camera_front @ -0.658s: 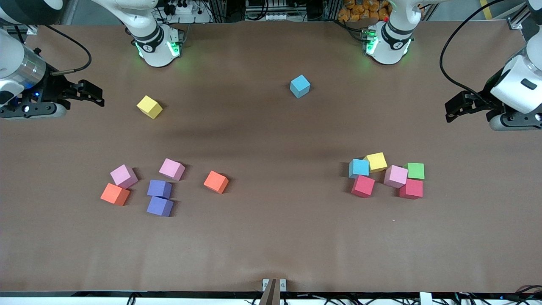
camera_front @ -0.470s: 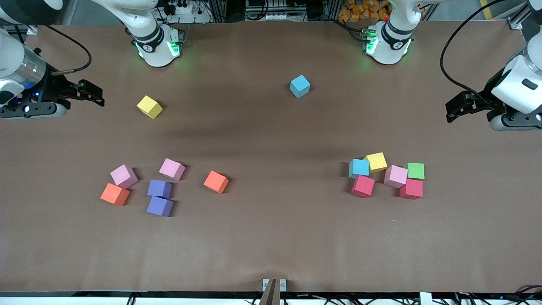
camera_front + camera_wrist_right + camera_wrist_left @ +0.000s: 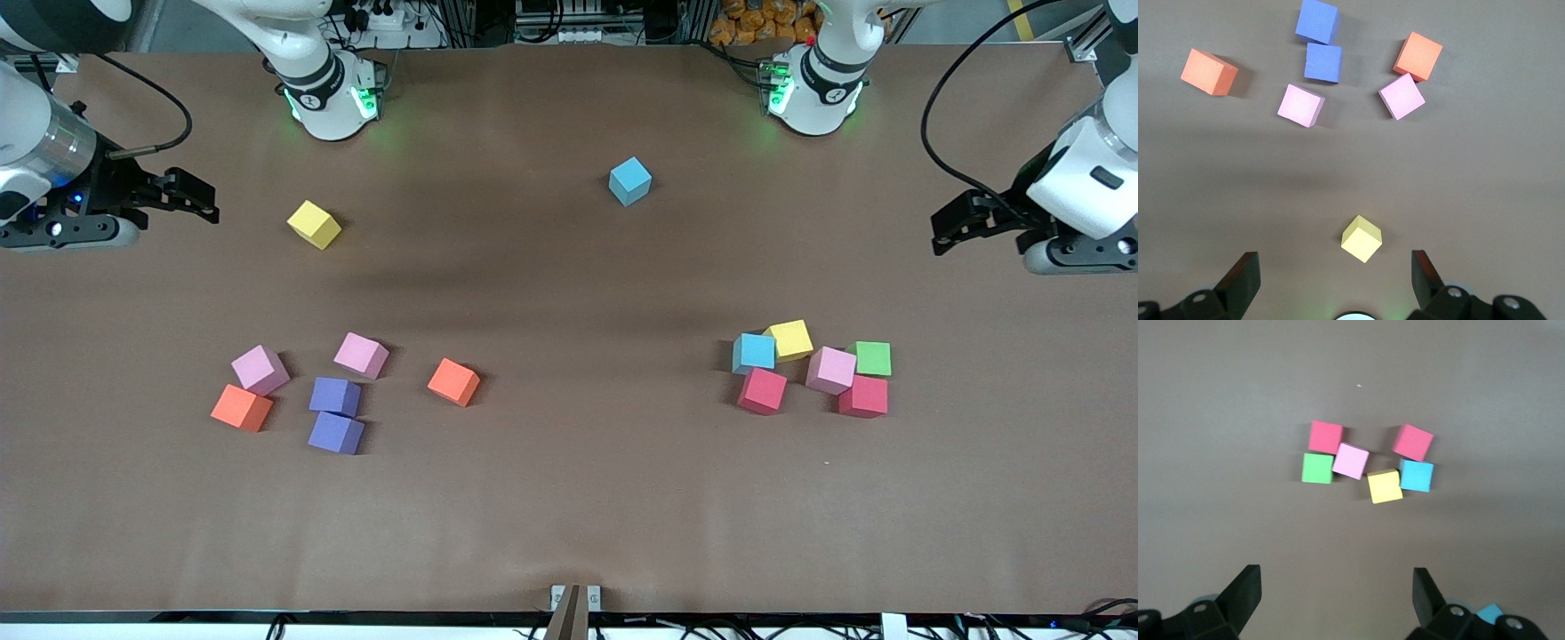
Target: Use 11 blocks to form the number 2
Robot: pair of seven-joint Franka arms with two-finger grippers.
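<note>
Near the right arm's end lie two pink cubes (image 3: 260, 370) (image 3: 361, 355), two purple cubes (image 3: 334, 396), two orange cubes (image 3: 241, 408) (image 3: 453, 382), and a yellow cube (image 3: 313, 224) farther from the camera. A blue cube (image 3: 629, 180) sits alone near the bases. Near the left arm's end a tight cluster holds a blue cube (image 3: 753, 353), a yellow (image 3: 789, 340), a pink (image 3: 830, 370) and two red (image 3: 762, 391) (image 3: 862, 396). My right gripper (image 3: 200, 200) is open and empty, high beside the first yellow cube (image 3: 1361, 239). My left gripper (image 3: 947, 233) is open and empty above the table, off from the cluster (image 3: 1351, 461).
A green cube (image 3: 870, 358) touches the pink and red cubes in the cluster; it also shows in the left wrist view (image 3: 1317, 468). The brown table (image 3: 569, 293) is bare between the two groups. A small bracket (image 3: 575, 597) sits at the table's front edge.
My left gripper has drifted slightly toward the middle of the table. The right arm and all cubes have not moved.
</note>
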